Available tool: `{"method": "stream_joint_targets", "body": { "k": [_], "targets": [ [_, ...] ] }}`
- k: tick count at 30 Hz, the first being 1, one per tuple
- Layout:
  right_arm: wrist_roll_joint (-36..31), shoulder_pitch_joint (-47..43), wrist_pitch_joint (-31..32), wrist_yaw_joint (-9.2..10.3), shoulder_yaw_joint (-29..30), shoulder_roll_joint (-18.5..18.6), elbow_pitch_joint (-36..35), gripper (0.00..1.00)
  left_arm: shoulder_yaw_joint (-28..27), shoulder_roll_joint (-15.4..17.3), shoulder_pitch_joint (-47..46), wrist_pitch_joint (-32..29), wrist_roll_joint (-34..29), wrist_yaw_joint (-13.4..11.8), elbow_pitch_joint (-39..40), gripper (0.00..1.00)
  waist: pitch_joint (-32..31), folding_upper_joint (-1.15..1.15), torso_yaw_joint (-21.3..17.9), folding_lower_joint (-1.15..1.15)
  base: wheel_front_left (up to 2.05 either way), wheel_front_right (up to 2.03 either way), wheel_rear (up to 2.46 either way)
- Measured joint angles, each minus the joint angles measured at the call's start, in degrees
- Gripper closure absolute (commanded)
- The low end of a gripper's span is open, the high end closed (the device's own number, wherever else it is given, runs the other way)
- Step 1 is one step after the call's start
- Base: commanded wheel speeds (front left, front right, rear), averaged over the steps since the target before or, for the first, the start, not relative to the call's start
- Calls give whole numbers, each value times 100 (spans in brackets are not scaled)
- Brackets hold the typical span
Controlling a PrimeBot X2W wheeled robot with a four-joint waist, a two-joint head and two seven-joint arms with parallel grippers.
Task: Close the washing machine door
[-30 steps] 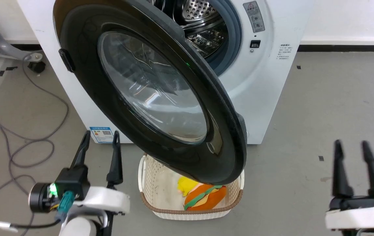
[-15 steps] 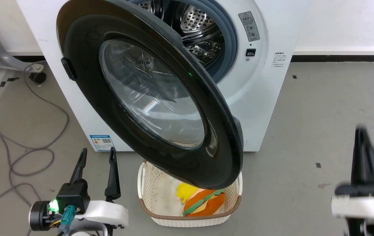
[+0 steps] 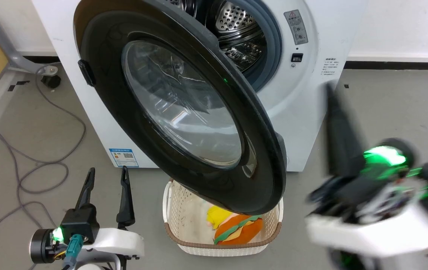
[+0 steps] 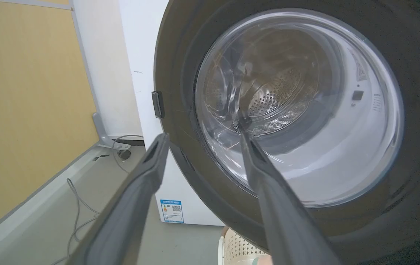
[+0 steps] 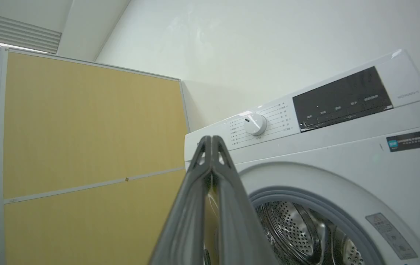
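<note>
Right gripper (image 5: 210, 140), fingers together, was found right of the washing machine door (image 3: 183, 108), nearer its free edge than left gripper (image 3: 107, 171), spread.

Bright, even light. Motion blur smears the right pincer (image 3: 332, 101) at four o'clock in the head view. Pale reflections streak the washing machine door (image 3: 183, 108) glass.

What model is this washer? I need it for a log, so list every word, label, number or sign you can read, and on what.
Nothing is sharp enough to quote; no model name reads.
Blue-white sticker low on the washing machine: QR code, print too small.
Grey warning label beside the drum: red triangle, print too small.
Markings round the dial, dark panel, black QR sticker: blurred.
</note>
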State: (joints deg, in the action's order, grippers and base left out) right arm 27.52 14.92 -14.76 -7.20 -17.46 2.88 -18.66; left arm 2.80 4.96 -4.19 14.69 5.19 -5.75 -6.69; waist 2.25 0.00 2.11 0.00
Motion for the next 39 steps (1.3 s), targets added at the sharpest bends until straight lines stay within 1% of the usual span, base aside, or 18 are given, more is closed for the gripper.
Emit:
{"method": "stream_joint_targets", "body": {
  "k": [3,6,8,12,14,18,23,30,39],
  "targets": [
    [-45,31,0,0,-678,107,97,100,-47,-35,0,0,-20,41,26,0,45,0,7,0,0,0,0],
    [-191,90,1,0,-1284,388,299,100,-94,-58,-1,0,-58,47,44,0,104,0,17,0,0,0,0],
    [-410,119,1,0,-1655,614,486,100,-122,-68,-2,0,-74,47,58,0,144,0,23,0,0,0,0],
    [-704,121,1,-1,-2142,927,998,100,-162,-88,-20,0,-111,88,92,0,234,0,41,0,0,0,0],
    [-854,119,2,-24,-2216,1063,1321,100,-170,-98,-30,0,-127,89,103,0,280,0,50,0,0,0,0],
    [-940,119,2,-24,-2117,1199,1919,100,-186,-118,-65,0,-166,89,136,0,390,0,70,0,0,0,0],
    [-942,131,3,-24,-1703,1256,2449,100,-197,-153,-151,0,-199,88,170,0,543,0,98,0,0,0,0],
    [-1080,367,2,-42,-1012,1234,2909,100,-183,-180,-274,0,-226,81,249,0,780,0,145,0,0,0,0],
    [-1290,956,2,-40,-164,1250,3481,100,-135,-193,-469,0,-225,23,374,0,1188,0,235,0,0,0,0]
  ]
}}
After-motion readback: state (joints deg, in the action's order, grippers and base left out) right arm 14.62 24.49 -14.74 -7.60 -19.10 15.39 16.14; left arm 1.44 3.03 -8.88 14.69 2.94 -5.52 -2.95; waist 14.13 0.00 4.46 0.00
